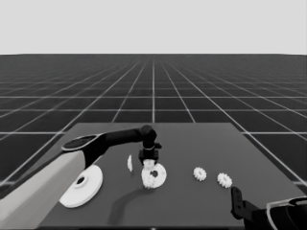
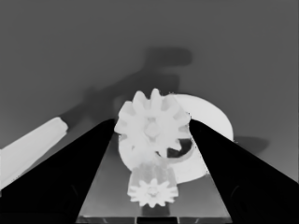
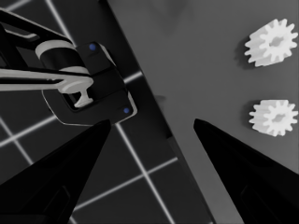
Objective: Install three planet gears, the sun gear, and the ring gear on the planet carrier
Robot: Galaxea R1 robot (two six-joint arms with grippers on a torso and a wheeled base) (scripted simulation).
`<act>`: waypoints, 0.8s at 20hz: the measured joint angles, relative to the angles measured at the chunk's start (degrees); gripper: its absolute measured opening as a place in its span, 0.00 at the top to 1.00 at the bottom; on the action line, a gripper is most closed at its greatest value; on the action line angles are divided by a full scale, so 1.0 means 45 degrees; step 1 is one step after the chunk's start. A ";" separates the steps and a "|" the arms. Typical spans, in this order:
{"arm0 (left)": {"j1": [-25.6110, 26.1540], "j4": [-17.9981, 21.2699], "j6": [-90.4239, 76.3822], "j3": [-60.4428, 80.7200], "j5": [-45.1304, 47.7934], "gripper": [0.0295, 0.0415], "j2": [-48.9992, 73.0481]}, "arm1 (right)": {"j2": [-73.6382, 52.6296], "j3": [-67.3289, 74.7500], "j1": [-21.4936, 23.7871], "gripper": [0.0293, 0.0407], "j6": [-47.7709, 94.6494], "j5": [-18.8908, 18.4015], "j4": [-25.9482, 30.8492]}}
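We lower a gear onto the smaller round part [image 1: 154, 176]

Left gripper [image 1: 149, 162] jaws pinch a planet gear [image 2: 152, 123] directly above the part, beside a seated gear [image 2: 153, 188]; we should descend straight, teeth meshing. Right gripper [image 3: 152, 128] waits open.

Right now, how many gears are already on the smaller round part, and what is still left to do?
One gear already sits on the smaller round part. The left gripper holds a second gear in its jaws above it. Two gears lie loose on the table, and the larger round part still waits. The right gripper is parked.
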State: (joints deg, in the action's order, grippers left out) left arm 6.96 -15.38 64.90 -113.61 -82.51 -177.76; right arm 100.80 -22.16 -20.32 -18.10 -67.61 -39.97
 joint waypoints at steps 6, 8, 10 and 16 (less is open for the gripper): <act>0.0008 -0.0008 -0.0008 -0.0018 0.0009 0.26 -0.0006 | 0.0000 0.0000 0.0000 0.19 0.0000 0.0000 0.0000; 0.0008 -0.0009 -0.0008 -0.0018 0.0010 0.26 -0.0006 | 0.0000 0.0000 0.0000 0.19 0.0000 0.0000 0.0000; -0.1183 0.1310 0.1107 0.2024 -0.1043 0.25 0.0700 | 0.0000 0.0000 0.0000 0.19 0.0000 0.0000 0.0000; -0.4216 0.3814 0.1191 0.2132 -0.1771 0.25 0.0672 | 0.0000 0.0000 0.0000 0.19 0.0000 0.0000 0.0000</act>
State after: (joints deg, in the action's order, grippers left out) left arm -12.02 1.78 70.26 -104.02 -90.48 -174.73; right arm 100.80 -22.16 -20.32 -18.10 -67.61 -39.97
